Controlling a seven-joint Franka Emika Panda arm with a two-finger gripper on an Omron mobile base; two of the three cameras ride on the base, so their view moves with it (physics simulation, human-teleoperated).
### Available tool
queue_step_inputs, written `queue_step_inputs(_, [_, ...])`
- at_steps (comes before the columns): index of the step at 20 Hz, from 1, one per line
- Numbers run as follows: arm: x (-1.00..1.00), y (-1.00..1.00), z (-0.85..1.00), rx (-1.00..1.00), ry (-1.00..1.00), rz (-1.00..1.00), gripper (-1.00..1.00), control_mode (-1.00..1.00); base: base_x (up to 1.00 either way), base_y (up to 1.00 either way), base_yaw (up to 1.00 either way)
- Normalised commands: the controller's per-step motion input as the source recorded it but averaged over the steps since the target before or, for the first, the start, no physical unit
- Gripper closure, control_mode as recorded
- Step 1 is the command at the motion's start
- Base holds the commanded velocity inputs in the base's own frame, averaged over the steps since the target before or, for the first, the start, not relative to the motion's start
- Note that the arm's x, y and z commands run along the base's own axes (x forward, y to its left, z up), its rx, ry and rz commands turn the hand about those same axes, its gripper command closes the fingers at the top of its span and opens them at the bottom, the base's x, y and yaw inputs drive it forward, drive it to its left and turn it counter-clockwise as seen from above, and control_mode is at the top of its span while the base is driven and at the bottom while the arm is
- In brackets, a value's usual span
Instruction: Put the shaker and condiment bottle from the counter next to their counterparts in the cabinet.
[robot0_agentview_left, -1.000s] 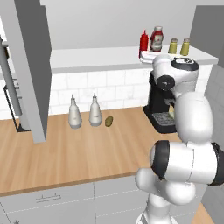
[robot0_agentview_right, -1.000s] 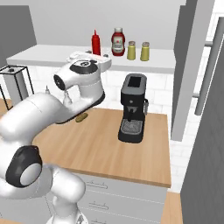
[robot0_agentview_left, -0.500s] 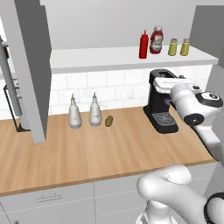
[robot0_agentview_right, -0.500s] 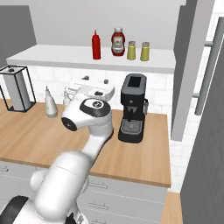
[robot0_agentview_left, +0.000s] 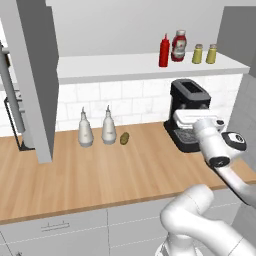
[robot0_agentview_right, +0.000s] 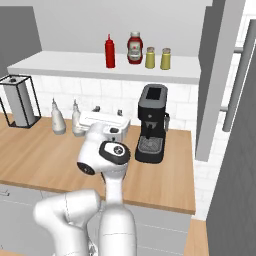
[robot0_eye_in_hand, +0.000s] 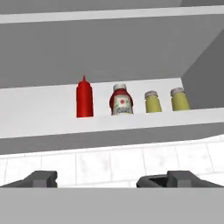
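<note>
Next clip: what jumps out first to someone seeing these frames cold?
The row on the white cabinet shelf: a slim red condiment bottle, a labelled sauce bottle and two olive-yellow shakers, standing upright side by side. Below, a black coffee machine sits on the wooden counter, with two pale spouted bottles near the wall. The gripper is open and empty, pointing at the shelf.

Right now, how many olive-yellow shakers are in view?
2. Both stand on the cabinet shelf, side by side right of the labelled sauce bottle: one shaker beside it, the other at the row's end.
</note>
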Motion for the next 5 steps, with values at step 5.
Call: queue_step_inputs(5, [-0.06,0.0,-0.09,0.0,0.03,0.0,-1.0,-1.0,0.0,0.0,0.0])
